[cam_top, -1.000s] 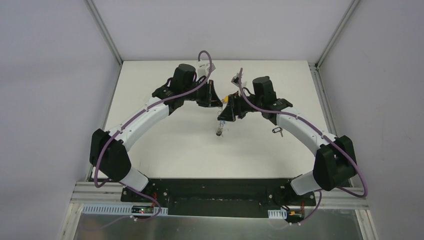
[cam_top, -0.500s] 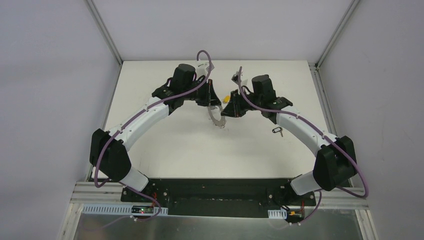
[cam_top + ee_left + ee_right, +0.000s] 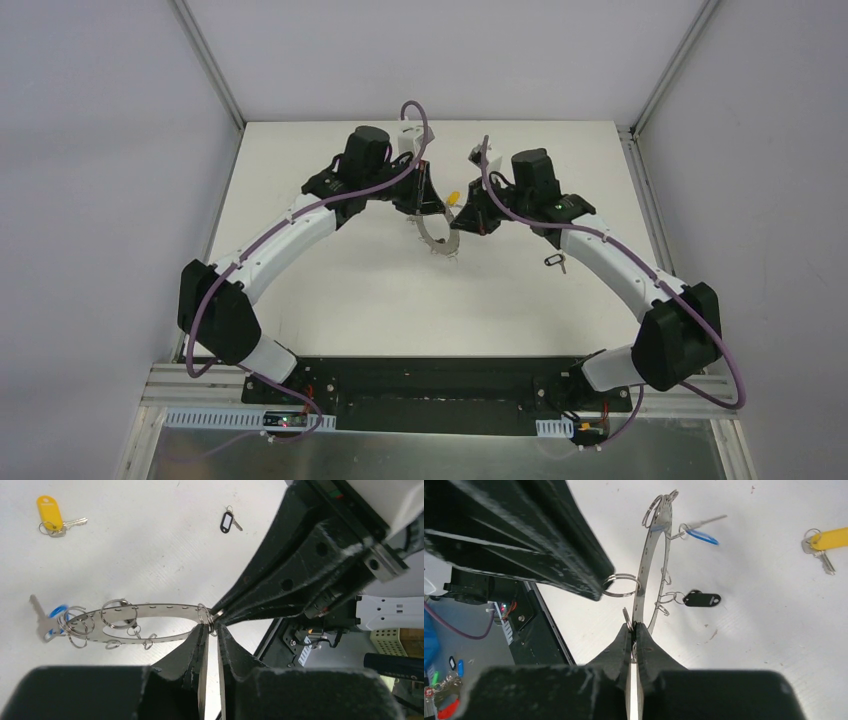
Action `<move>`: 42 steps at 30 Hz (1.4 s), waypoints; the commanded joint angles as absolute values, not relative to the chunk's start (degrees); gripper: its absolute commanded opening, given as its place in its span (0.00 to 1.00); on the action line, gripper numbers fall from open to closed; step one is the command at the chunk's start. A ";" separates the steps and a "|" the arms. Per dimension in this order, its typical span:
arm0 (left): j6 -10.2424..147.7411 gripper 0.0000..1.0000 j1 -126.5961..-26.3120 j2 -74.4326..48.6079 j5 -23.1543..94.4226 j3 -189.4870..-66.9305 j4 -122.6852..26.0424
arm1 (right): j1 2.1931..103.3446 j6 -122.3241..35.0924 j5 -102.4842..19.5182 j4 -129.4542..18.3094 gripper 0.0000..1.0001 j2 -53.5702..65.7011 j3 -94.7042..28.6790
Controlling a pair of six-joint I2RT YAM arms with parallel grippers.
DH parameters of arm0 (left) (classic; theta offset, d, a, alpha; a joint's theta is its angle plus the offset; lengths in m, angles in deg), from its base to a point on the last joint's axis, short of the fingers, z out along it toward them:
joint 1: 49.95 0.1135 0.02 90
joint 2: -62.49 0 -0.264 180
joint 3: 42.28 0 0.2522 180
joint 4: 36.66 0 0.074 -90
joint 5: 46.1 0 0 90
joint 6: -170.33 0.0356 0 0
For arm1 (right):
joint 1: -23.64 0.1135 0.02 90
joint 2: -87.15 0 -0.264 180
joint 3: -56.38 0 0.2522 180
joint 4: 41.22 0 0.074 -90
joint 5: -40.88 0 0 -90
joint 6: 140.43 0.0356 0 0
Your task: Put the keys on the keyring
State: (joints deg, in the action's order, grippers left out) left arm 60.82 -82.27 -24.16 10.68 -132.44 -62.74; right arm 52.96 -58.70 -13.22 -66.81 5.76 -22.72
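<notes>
The keyring [image 3: 150, 611], a flat grey metal band with small wire loops, hangs above the table between both grippers. My right gripper [image 3: 633, 630] is shut on its edge, with the ring edge-on [image 3: 655, 555] ahead of it. My left gripper [image 3: 212, 628] has its jaws a narrow gap apart, and one wire loop [image 3: 206, 616] sits in that gap. A blue key [image 3: 54, 616] hangs on the ring's far end. On the table lie a yellow key [image 3: 49, 511] and a black key [image 3: 227, 521]. Another black key [image 3: 701, 599] shows beside the ring's loops; I cannot tell if it is attached.
From above, both arms meet over the table's far middle around the ring [image 3: 436, 240]. The yellow key [image 3: 453, 197] lies just beyond the gap between the grippers and a black key [image 3: 553, 261] beside the right forearm. Grey walls stand round the white table [image 3: 330, 300].
My right gripper has closed onto the ring's edge. My left jaws have parted slightly from fully shut. The ring, hanging down before, now lies flatter between the two grippers.
</notes>
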 commanded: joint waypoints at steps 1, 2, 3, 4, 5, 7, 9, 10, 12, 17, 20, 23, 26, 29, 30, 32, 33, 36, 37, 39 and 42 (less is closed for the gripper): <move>63.19 0.14 -82.74 -21.80 7.76 -135.82 -63.07 | 52.03 -61.09 -13.65 -66.84 0.00 8.44 -23.38; 63.26 0.15 -82.74 -22.05 7.75 -135.96 -63.31 | 52.02 -61.14 -13.48 -66.96 0.00 8.47 -23.38; 63.28 0.15 -82.74 -22.20 7.68 -136.20 -63.74 | 52.01 -61.33 -13.28 -67.03 0.00 8.42 -23.36; 63.47 0.16 -82.74 -22.29 7.61 -136.34 -63.99 | 51.95 -61.33 -13.11 -67.14 0.00 8.52 -23.38; 63.68 0.16 -82.74 -22.46 7.64 -136.41 -64.06 | 51.92 -61.33 -12.89 -67.19 0.00 8.57 -23.38; 64.14 0.16 -82.74 -22.77 7.87 -136.59 -64.26 | 51.88 -61.41 -12.29 -67.17 0.00 8.57 -23.38; 64.78 0.16 -82.74 -23.28 8.27 -137.05 -64.86 | 51.84 -61.42 -11.70 -67.24 0.00 8.57 -23.46; 65.35 0.16 -82.74 -23.54 8.57 -137.48 -65.37 | 51.81 -61.45 -11.34 -67.38 0.00 8.57 -23.49; 66.69 0.18 -82.68 -23.74 9.29 -138.13 -66.31 | 51.74 -61.65 -10.59 -67.69 0.00 8.74 -23.56; 73.80 0.23 -82.65 -22.58 11.04 -138.13 -67.03 | 51.46 -62.82 -8.68 -68.37 0.00 9.33 -22.94; 77.98 0.27 -82.66 -22.45 10.66 -138.41 -68.02 | 51.35 -63.20 -7.42 -68.27 0.00 9.49 -22.45; 79.28 0.29 -82.65 -23.19 11.01 -139.23 -70.58 | 51.24 -63.14 -6.84 -68.25 0.00 9.54 -22.40; 78.69 0.29 -82.75 -23.99 10.86 -138.66 -71.12 | 51.16 -63.02 -6.42 -68.23 0.00 9.42 -22.65; 77.59 0.29 -82.67 -25.00 10.23 -138.39 -71.34 | 51.22 -63.00 -6.19 -68.22 0.00 9.41 -22.77; 77.38 0.29 -82.65 -25.26 9.90 -138.44 -71.30 | 51.23 -63.00 -6.15 -68.17 0.00 9.45 -22.65; 76.75 0.29 -82.67 -25.62 9.21 -138.48 -71.07 | 51.18 -63.01 -6.23 -68.19 0.00 9.56 -22.55; 76.51 0.29 -82.72 -25.88 8.87 -138.48 -70.89 | 51.10 -63.00 -6.31 -68.19 0.00 9.62 -22.51; 75.99 0.28 -82.74 -26.63 8.60 -138.76 -70.60 | 51.06 -63.03 -6.15 -68.20 0.00 9.87 -22.42; 75.94 0.28 -82.74 -26.97 8.64 -139.01 -70.76 | 50.95 -62.96 -6.06 -68.24 0.00 9.89 -22.42; 75.70 0.28 -82.74 -27.65 8.40 -139.57 -71.05 | 50.95 -62.92 -5.93 -68.21 0.00 9.93 -22.33; 74.76 0.27 -82.74 -28.34 7.51 -139.96 -70.80 | 50.84 -62.91 -5.88 -68.10 0.00 10.06 -22.21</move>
State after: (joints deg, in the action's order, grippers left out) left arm 76.30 -82.27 -27.61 9.70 -137.07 -70.92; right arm 51.19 -62.09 -8.13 -69.41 7.38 -22.17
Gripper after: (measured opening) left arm 0.281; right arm 0.021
